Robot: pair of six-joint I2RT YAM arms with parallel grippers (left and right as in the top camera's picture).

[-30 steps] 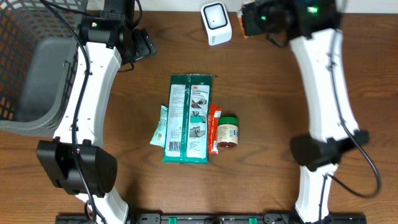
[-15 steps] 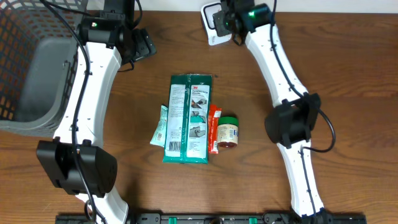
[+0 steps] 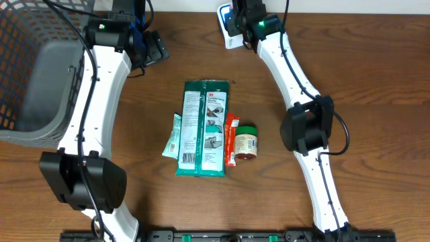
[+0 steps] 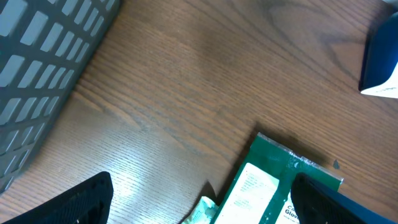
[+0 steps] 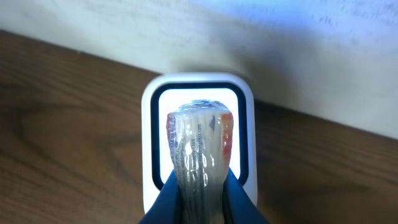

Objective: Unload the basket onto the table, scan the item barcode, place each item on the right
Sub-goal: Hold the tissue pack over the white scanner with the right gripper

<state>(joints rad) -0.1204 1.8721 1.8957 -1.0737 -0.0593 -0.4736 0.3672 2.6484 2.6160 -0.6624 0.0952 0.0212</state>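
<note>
My right claw [image 5: 198, 194] is clenched on a small film-wrapped packet [image 5: 198, 142]. It grips the lower end, and the rest stands up past my fingertips. Directly ahead of the claw, with the packet squarely in front of its brightly lit window, is the white scanner [image 5: 149, 124]. I cannot tell whether the packet touches the window or hangs just short of it. I also cannot make out a barcode on the side facing me, so it may be on the far side, towards the window.

I judge the packet to be light and soft. The wrap is glossy and wrinkled, so it is probably slippery, and it will bend if I pinch harder. Holding it low on the tail end seems right, because that leaves the printed body free for the scanner to read. A firm but gentle squeeze should be enough. The shine on the film may throw glare, so a slight tilt could help the read.

My left claw [image 4: 200, 186] is released, jaws wide, holding nothing. It hovers over bare wood, with the grey basket [image 4: 43, 74] off to one side and the top of a green package [image 4: 273, 180] just below and ahead. Well behind my right claw, beside that package, lie a small jar [image 3: 246, 142] and an orange sachet [image 3: 231, 139], unscanned as far as I can judge.
</note>
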